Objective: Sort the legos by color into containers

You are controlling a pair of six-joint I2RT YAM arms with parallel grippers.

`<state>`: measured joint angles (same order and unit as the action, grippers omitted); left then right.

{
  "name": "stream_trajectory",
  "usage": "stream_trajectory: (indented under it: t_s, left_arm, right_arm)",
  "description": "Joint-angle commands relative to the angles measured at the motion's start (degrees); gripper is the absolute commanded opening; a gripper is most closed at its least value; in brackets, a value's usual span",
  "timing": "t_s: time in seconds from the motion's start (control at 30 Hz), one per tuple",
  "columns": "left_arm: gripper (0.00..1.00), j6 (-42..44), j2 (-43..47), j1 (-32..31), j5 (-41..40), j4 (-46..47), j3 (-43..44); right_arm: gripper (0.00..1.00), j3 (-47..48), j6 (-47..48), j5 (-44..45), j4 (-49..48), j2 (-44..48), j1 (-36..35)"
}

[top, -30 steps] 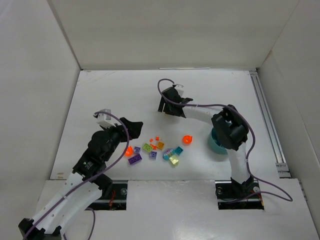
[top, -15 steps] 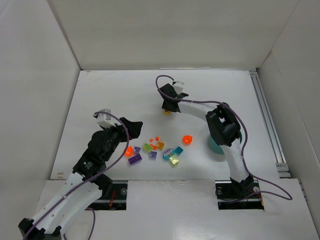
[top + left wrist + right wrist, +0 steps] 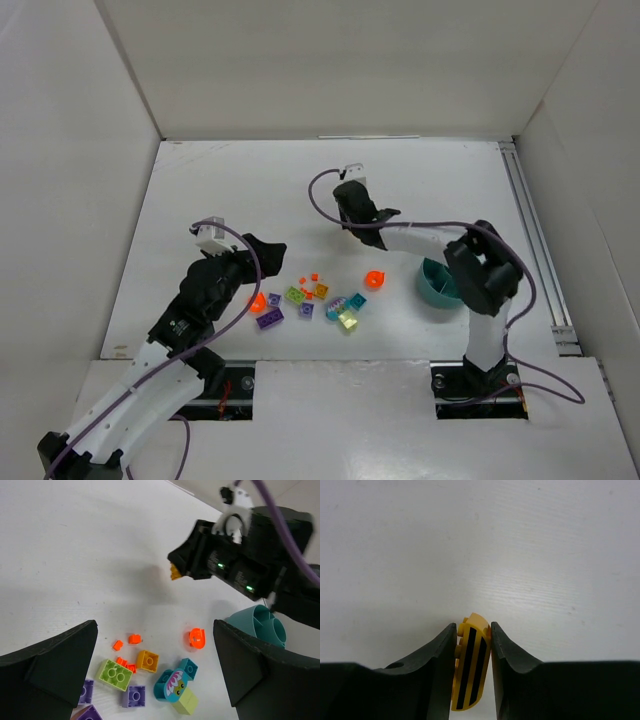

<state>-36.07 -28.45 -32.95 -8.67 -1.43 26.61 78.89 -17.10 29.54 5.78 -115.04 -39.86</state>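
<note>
My right gripper [image 3: 472, 635] is shut on a yellow lego with two black stripes [image 3: 471, 667], held on edge above bare table. The left wrist view shows that lego [image 3: 174, 571] at the tip of the black right gripper [image 3: 176, 570], behind the pile. The loose legos lie mid-table: an orange ring piece [image 3: 375, 279], a lime brick [image 3: 114, 674], a yellow-orange brick [image 3: 148, 660], a teal piece with a flower face [image 3: 175, 682] and purple bricks [image 3: 269, 319]. My left gripper [image 3: 262, 265] hangs open over the pile's left side, holding nothing. The teal divided bowl [image 3: 437, 285] stands right of the pile.
White walls close in the table on the left, back and right. A metal rail [image 3: 535, 240] runs along the right edge. The right arm's elbow [image 3: 485, 270] hangs beside the bowl, and purple cables loop off both arms.
The right gripper's jaws have shut on the yellow striped lego and carried it slightly right. The right elbow swung right, uncovering the bowl. The left arm has barely moved.
</note>
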Motion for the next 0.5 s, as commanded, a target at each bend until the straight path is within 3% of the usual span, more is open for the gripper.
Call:
stream_trajectory:
  t_s: [0.0, 0.07, 0.17, 0.3, 0.47]
  left_arm:
    - [1.0, 0.22, 0.15, -0.19, -0.47, 2.31, -0.33]
    - [1.0, 0.22, 0.15, -0.19, -1.0, 2.31, -0.33]
    - [1.0, 0.22, 0.15, -0.19, -1.0, 2.31, -0.33]
    - [1.0, 0.22, 0.15, -0.19, -1.0, 2.31, -0.33]
    - [1.0, 0.22, 0.15, -0.19, -1.0, 2.93, -0.33]
  right_arm:
    - [0.15, -9.43, 15.5, -2.46, -16.48, 13.33, -1.19]
    - [0.15, -19.5, 18.67, -6.06, -23.49, 19.13, -0.67]
    - [0.14, -27.63, 22.72, -12.29, -25.9, 30.12, 1.35]
    - [0.14, -41.41, 24.48, -14.77, -25.39, 43.38, 1.98]
    - [0.15, -49.44, 25.01, -12.41, -18.37, 62.02, 2.5]
